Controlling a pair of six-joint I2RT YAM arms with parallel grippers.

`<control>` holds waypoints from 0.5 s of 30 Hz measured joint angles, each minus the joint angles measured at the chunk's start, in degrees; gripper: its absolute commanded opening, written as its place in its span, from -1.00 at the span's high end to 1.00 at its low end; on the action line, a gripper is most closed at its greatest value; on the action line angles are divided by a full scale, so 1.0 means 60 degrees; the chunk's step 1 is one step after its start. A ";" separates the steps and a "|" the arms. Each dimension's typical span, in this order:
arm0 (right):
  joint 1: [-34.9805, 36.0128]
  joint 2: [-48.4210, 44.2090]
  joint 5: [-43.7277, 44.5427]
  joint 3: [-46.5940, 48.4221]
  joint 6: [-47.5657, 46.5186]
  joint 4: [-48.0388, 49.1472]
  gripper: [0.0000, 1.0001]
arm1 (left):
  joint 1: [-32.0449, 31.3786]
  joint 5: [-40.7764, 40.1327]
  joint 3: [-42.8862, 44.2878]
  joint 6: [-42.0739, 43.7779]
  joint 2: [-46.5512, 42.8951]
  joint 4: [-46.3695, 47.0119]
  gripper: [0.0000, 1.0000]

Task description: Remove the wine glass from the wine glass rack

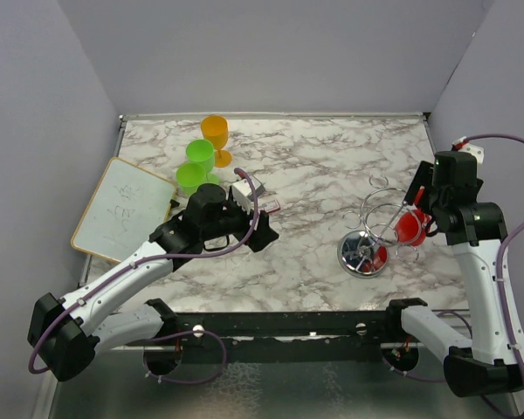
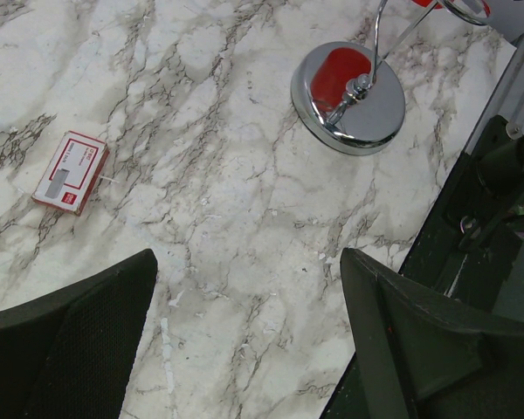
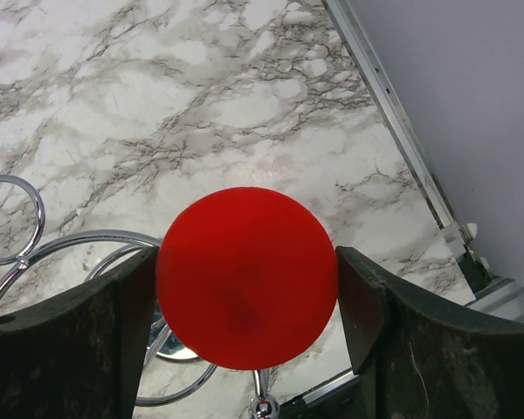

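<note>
Right gripper (image 3: 247, 292) hugs the smooth round red foot of the one wine glass (image 3: 244, 253), pads touching both sides. It's at the chrome wire wine glass rack (image 1: 367, 240), 4 o'clock on the marble table (image 1: 314, 175), near the right edge. Left gripper (image 2: 246, 255) gapes wide and empty over open marble. At 11 o'clock: two green goblets (image 1: 200, 155), one orange goblet (image 1: 214, 131).

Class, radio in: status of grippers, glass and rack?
Left gripper open, holding nothing. Right gripper shut on glass. Glass not yet off rack. Nothing blocks it.
</note>
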 measured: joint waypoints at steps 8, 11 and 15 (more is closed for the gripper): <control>0.0000 -0.0051 0.0047 0.0033 -0.0073 -0.0007 -0.43 | -0.0004 0.0000 0.0000 0.0000 0.0004 0.0000 -0.76; 0.0000 -0.0062 0.0080 0.0157 -0.0102 -0.0004 -0.43 | -0.0004 -0.0004 0.0000 0.0000 0.0015 -0.0004 -0.76; 0.0000 -0.0106 0.0280 0.0321 -0.0149 -0.0004 -0.43 | -0.0004 -0.0011 0.0000 0.0004 0.0015 -0.0004 -0.76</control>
